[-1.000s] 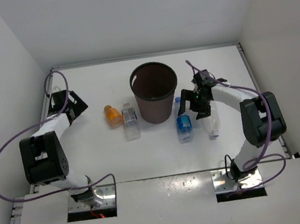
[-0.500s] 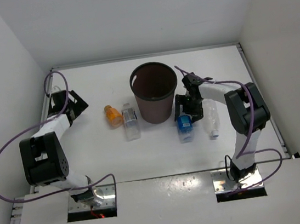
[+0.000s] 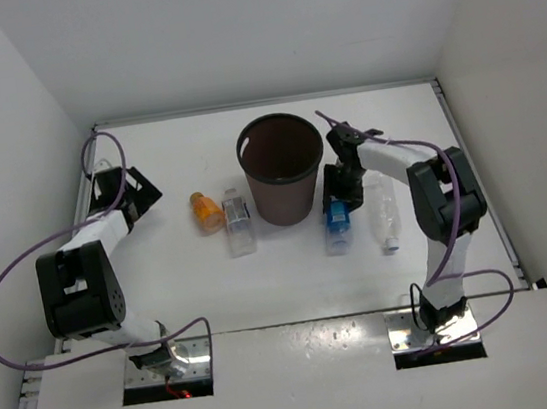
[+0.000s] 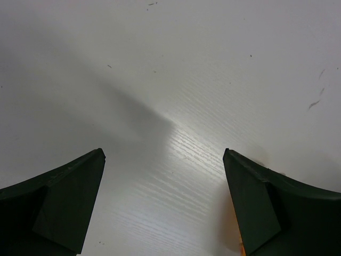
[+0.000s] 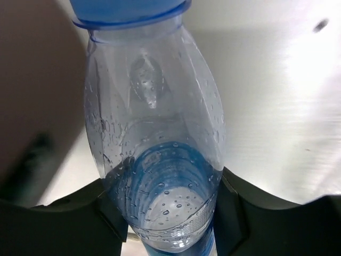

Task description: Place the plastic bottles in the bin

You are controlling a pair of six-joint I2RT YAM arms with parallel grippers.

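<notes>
1. The right gripper (image 3: 341, 200) is clamped on the blue-labelled bottle (image 3: 336, 222). In the right wrist view its dark fingers (image 5: 64, 213) press against both sides of the clear body, just above the blue label.
2. The gripped bottle lies lengthwise, near to far, with its blue cap (image 5: 128, 9) at the far end. It is just right of the bin (image 3: 288, 200), whose brown wall fills the left edge of the wrist view. Whether bottle and bin touch cannot be told, nor whether the bottle is raised off the table (image 3: 185, 297).
3. Water droplets cling to the inside of the gripped bottle's clear wall.
4. The bin stands upright toward the far middle of the table, mouth up, tapering downward.
5. The plain clear bottle (image 3: 385, 212) lies on its side just right of the gripped one, roughly parallel to it and clear of the gripper.
6. Left of the bin lie two more bottles. The white-labelled bottle (image 3: 239, 223) is nearest the bin, and the stubby orange bottle (image 3: 206, 210) is just beside it on the left.
7. The left gripper (image 3: 136, 194) sits at the far left of the table, well apart from the bin. Its fingers (image 4: 58, 202) are spread wide — released, with bare white table between them.
</notes>
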